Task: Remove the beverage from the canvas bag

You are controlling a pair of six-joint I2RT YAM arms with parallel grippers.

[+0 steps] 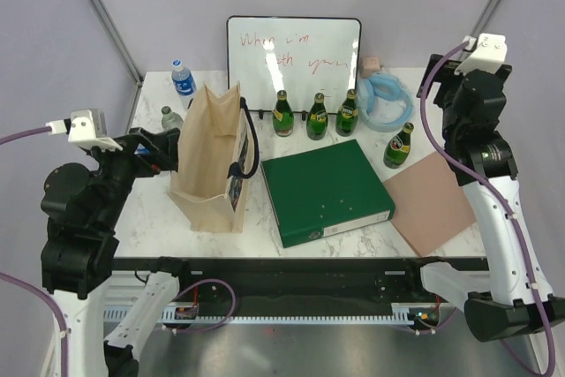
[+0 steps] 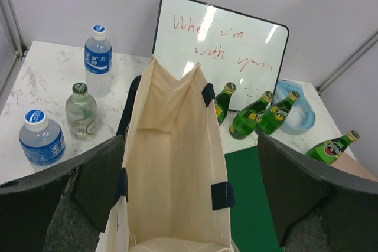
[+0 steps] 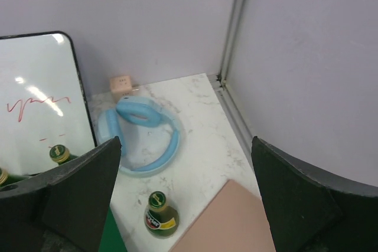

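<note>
The beige canvas bag (image 1: 212, 165) (image 2: 174, 163) stands upright at the left of the table, with dark strap handles and its mouth open. The left wrist view looks down into it and shows only bare fabric. My left gripper (image 1: 168, 149) (image 2: 190, 146) hangs open by the bag's left rim, its fingers (image 2: 97, 178) narrower than the mouth and holding nothing. Left of the bag stand a tall water bottle (image 1: 183, 77) (image 2: 97, 60), a small clear bottle (image 1: 170, 117) (image 2: 81, 112) and a blue-capped bottle (image 2: 41, 138). My right gripper (image 1: 439, 86) (image 3: 186, 146) is open, high over the back right corner.
A whiteboard (image 1: 294, 55) leans at the back, with three green bottles (image 1: 317, 117) before it and another (image 1: 399, 146) (image 3: 158, 216) to the right. A green binder (image 1: 325, 190), a pinkish board (image 1: 431, 200) and blue headphones (image 1: 388, 103) (image 3: 142, 137) lie right of the bag.
</note>
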